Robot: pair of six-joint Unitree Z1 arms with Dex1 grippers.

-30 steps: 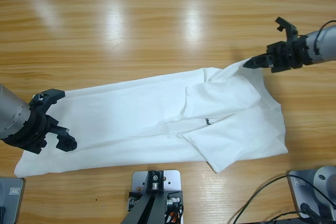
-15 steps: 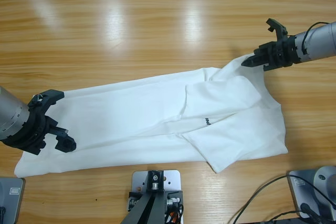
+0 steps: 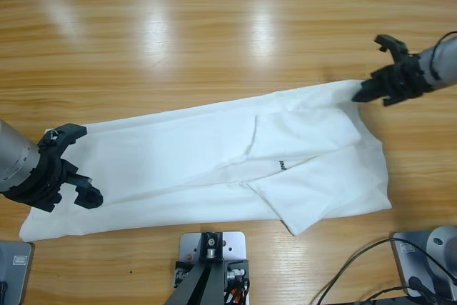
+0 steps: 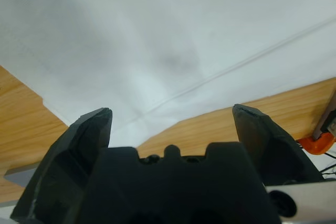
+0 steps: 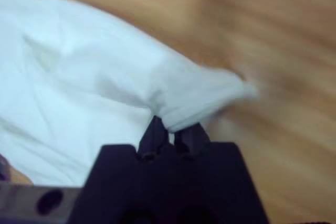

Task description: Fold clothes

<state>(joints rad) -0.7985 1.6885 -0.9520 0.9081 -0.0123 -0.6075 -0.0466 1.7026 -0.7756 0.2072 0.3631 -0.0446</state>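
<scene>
White T-shirt point(image 3: 214, 169) spread lengthwise across a wooden table point(image 3: 178, 41).
The right gripper point(image 3: 368, 91) pinches the shirt's upper right edge; the left gripper point(image 3: 75, 166) hovers with jaws apart over its left end.

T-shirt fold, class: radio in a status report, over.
Left gripper open over the T-shirt hem. Right gripper shut on its far corner. Nothing blocking.
</scene>
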